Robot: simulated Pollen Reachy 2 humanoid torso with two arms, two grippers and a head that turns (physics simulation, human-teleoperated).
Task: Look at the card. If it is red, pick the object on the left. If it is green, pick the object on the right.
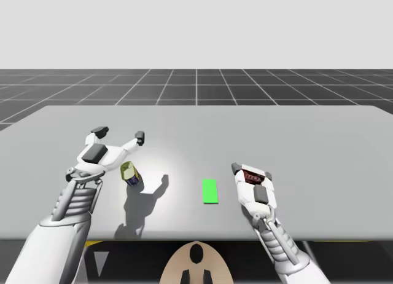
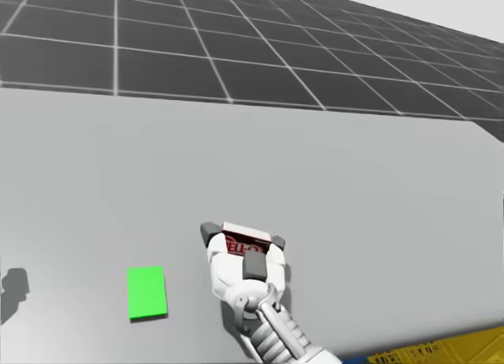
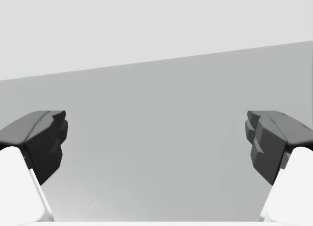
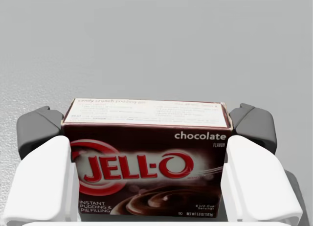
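Holding the brown box from both sides, my right end effector is closed on it. The box lies on the worktop, right of the green card. My left end effector is wide open. Next comes a gentle lift, I think.

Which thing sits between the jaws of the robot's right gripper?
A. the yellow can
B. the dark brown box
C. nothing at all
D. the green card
B: in the right wrist view the dark brown box stands between the jaws of the right gripper, touched from both sides, while the green card lies flat beside that gripper in the high view.
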